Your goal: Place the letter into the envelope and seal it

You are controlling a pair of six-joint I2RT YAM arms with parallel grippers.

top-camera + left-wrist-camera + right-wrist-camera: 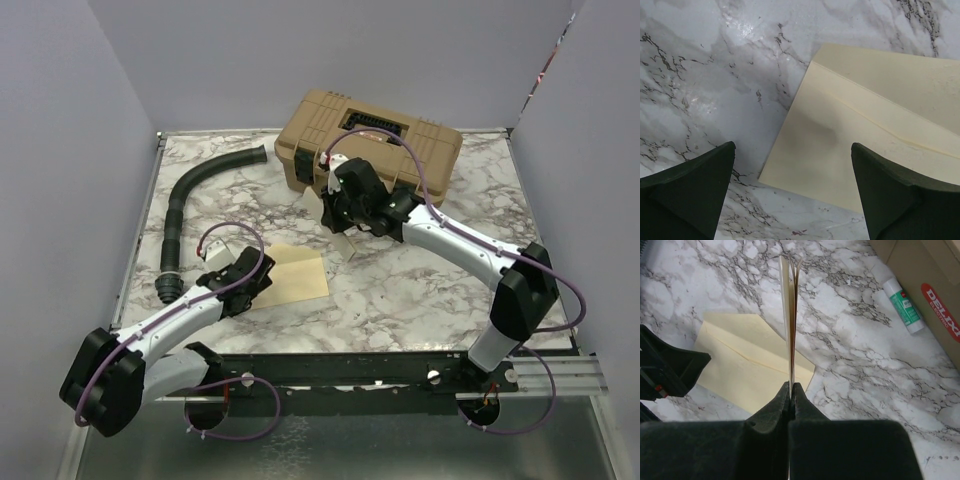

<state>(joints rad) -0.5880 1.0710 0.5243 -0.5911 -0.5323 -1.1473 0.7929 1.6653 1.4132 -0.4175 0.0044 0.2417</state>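
A tan toolbox (310,130) sits at the back of the marble table (400,290), with a black hose (195,190) at left. The envelope (840,150) lies flat below the left gripper (792,146), whose fingers are spread wide. The right gripper (791,387) pinches the letter (791,315) edge-on above the table. A glue stick (904,305) lies beside the toolbox.

The desk (700,75) has a white-and-grey marble-patterned top, smooth and glossy, with glare patches. The pale yellow rectangular paper envelope (850,135) is matt with a fine grain. The folded tan paper letter (791,315), seen edge-on, looks thin and matt. The left tool (792,160) and right tool (790,387) have dark, matt, faintly grainy plastic fingers. The tan ribbed toolbox (370,140) is dull moulded plastic; the black corrugated hose (190,200) is ridged; the white-and-green glue stick (903,305) is smooth plastic.
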